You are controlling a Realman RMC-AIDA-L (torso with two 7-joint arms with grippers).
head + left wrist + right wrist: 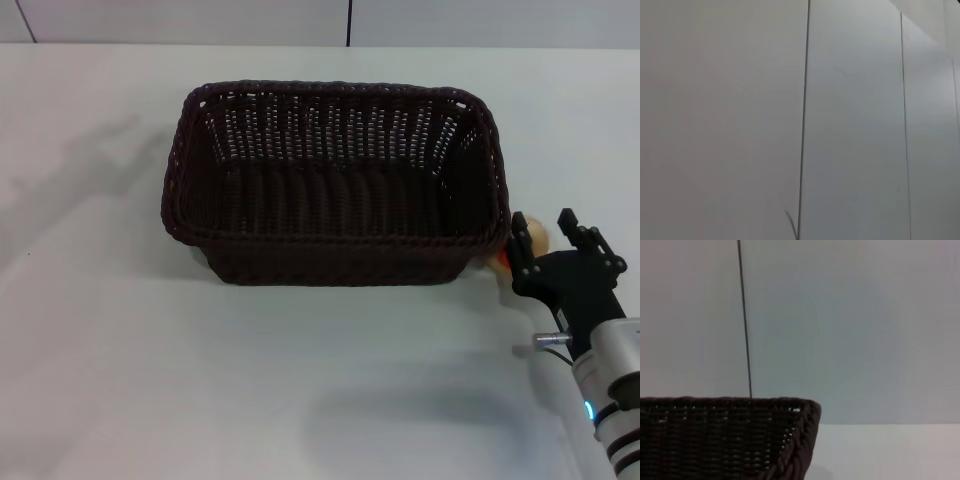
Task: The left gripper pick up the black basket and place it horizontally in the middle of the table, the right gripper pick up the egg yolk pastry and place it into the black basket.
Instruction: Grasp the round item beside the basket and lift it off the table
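Left gripper: it does not show in any picture. The left wrist view shows only a plain grey wall with thin dark lines running down it.
Table (120, 380): it is wide, white and smooth. It fills most of the head view.
Black basket (335, 185): it sits flat on the table, near the middle, with its long side running left to right. It is dark woven wicker with a braided rim and sloping sides with little holes. Nothing lies inside it.
Basket in the right wrist view: only one corner of the black basket (730, 440) shows, low in the picture. The rest is cut off. The wall and a bit of white table are behind it.
Egg yolk pastry (538, 236): it sits on the table just beside the right end of the basket. Only a small pale round bit shows, with a bit of orange lower down by the basket. The rest is hidden behind the gripper.
Right gripper (553, 235): it is low at the right side of the table, right by the pastry. Its two black fingers (521, 240) are spread apart, the left one in front of the pastry, the other to the right of it. I cannot tell if they touch it. The pastry is not lifted.
Right arm: its thick white wrist is cut off by the corner of the picture.
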